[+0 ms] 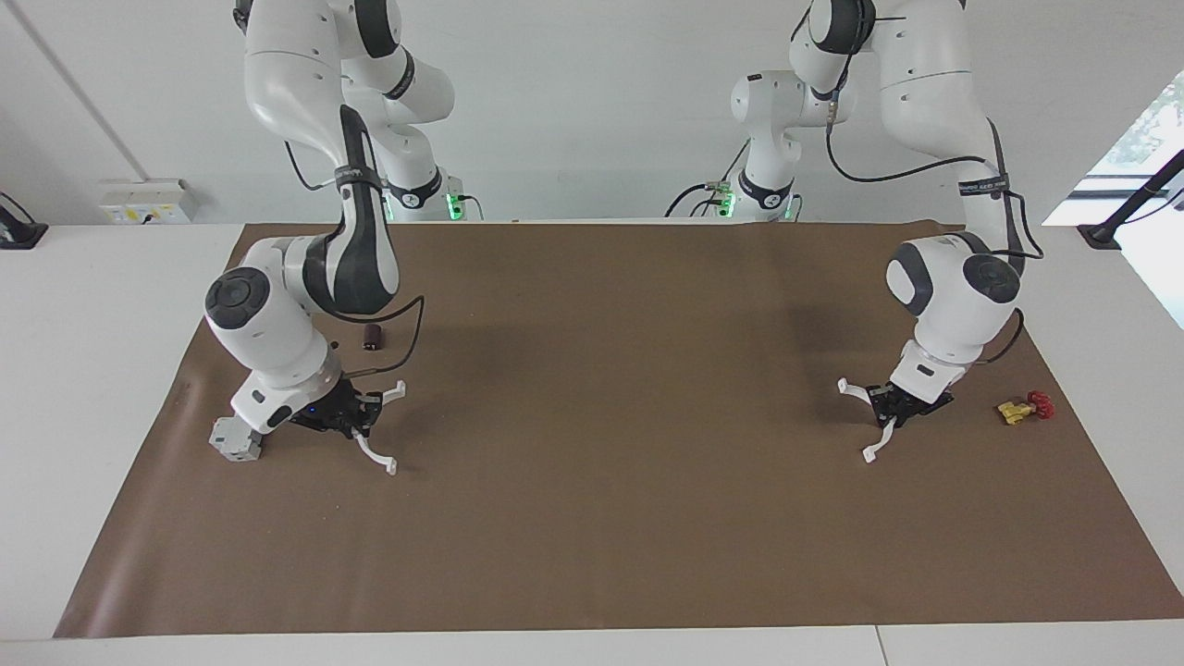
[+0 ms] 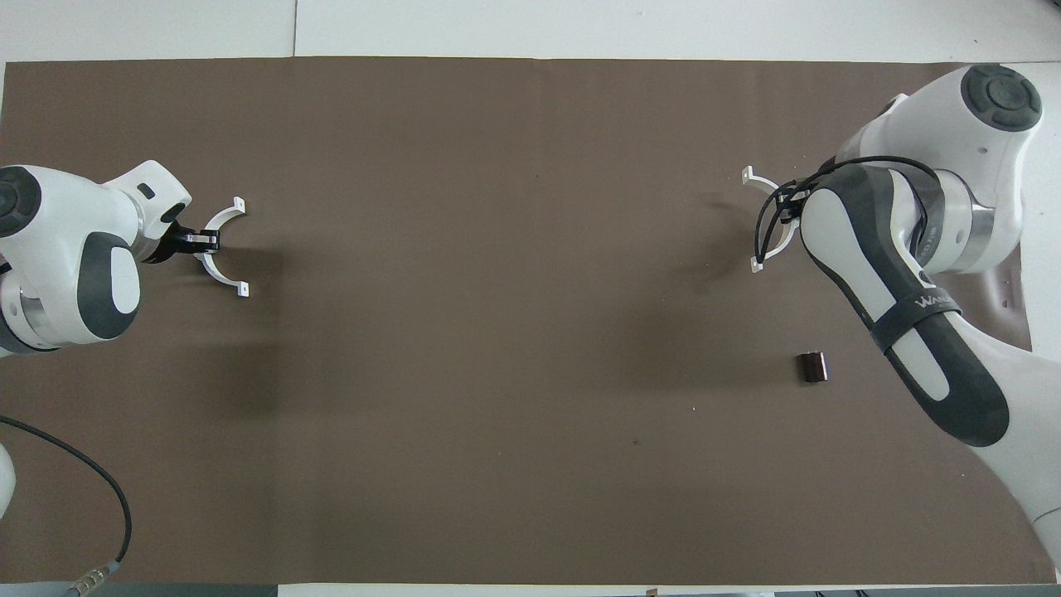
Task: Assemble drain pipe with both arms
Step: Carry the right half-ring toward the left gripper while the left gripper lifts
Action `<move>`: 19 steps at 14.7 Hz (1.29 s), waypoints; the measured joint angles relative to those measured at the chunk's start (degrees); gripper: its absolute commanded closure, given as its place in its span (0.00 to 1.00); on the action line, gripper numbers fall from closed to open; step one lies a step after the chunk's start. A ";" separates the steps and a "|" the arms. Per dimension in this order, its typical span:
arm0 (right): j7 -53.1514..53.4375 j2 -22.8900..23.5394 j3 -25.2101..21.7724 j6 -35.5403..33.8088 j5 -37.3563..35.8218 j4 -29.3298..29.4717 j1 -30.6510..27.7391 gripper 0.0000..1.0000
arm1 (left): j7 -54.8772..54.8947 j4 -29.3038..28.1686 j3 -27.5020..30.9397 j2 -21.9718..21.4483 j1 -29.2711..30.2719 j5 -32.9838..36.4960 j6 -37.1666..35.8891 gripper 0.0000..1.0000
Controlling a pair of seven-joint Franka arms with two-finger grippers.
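Observation:
The drain pipe is in two separate white half-rings, one at each end of the mat. My right gripper (image 1: 359,418) is shut on one half-ring (image 1: 372,452), low over the mat beside the grey block; in the overhead view this half-ring (image 2: 758,181) shows but the arm hides the gripper. My left gripper (image 1: 894,408) is closing on the other half-ring (image 1: 857,391), low over the mat toward the left arm's end; it also shows in the overhead view (image 2: 199,239) with its half-ring (image 2: 214,267). The open sides of the two halves face each other across the mat.
A grey boxy block (image 1: 235,439) lies beside the right gripper. A small dark cylinder (image 1: 372,338) (image 2: 813,366) lies nearer to the robots than that gripper. A brass valve with a red handle (image 1: 1021,408) lies beside the left gripper. A brown mat (image 1: 610,370) covers the table.

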 measured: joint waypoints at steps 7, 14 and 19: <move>26.58 2.64 0.65 -0.74 -0.03 7.66 20.56 0.95 | 0.00 0.41 0.32 -2.00 0.34 0.00 0.53 1.00; 31.43 8.74 0.55 8.01 -0.28 8.23 25.95 0.95 | 0.00 0.74 0.83 -7.57 0.70 0.00 -5.27 1.00; 31.43 11.62 0.77 9.23 -1.87 8.24 27.75 0.95 | 0.00 3.90 0.69 -10.15 0.50 0.00 -12.72 1.00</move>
